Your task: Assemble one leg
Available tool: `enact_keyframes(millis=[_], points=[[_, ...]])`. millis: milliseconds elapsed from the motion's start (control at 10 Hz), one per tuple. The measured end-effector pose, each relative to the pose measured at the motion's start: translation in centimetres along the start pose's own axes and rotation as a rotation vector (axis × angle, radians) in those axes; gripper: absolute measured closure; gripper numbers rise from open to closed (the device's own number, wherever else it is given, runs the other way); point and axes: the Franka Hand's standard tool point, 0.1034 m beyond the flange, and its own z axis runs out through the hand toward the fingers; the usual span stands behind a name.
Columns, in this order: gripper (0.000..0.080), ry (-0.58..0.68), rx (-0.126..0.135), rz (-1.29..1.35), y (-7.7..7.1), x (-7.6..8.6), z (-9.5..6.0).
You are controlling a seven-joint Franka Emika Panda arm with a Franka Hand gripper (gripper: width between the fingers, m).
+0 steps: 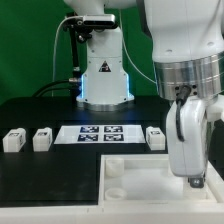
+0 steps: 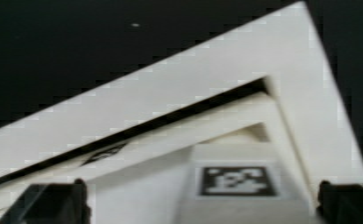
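Note:
Three small white legs stand on the black table in the exterior view: two at the left (image 1: pixel 13 140) (image 1: pixel 41 138) and one at the right (image 1: pixel 155 137). The large white panel (image 1: pixel 135 195) lies at the front, with a round socket (image 1: pixel 118 189) showing. My gripper (image 1: pixel 196 181) hangs low over the panel's right part. In the wrist view my gripper (image 2: pixel 199 205) is open. Its dark fingertips (image 2: pixel 53 203) stand far apart over a white surface (image 2: pixel 151 190) that carries a black-and-white tag (image 2: pixel 240 180). I cannot tell whether that tag is on a leg or on the panel.
The marker board (image 1: pixel 100 133) lies on the table between the legs. The robot base (image 1: pixel 104 75) stands behind it with cables to the left. The arm's wide wrist (image 1: pixel 185 70) hides the table's right side. A white corner edge (image 2: pixel 249 60) shows against black in the wrist view.

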Motion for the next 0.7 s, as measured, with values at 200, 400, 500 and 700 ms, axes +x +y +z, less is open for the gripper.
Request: enact_keyframes(millis=[200, 400, 500, 700], points=[[0.0150, -0.015, -0.040, -0.029, 1.3, -1.0, -2.5], [0.0150, -0.018, -0.048, -0.031, 1.6, -1.2, -2.9], [0.0150, -0.015, -0.051, -0.031, 1.6, -1.1, -2.7], [0.0150, -0.015, -0.052, -0.031, 1.7, -1.2, -2.6]])
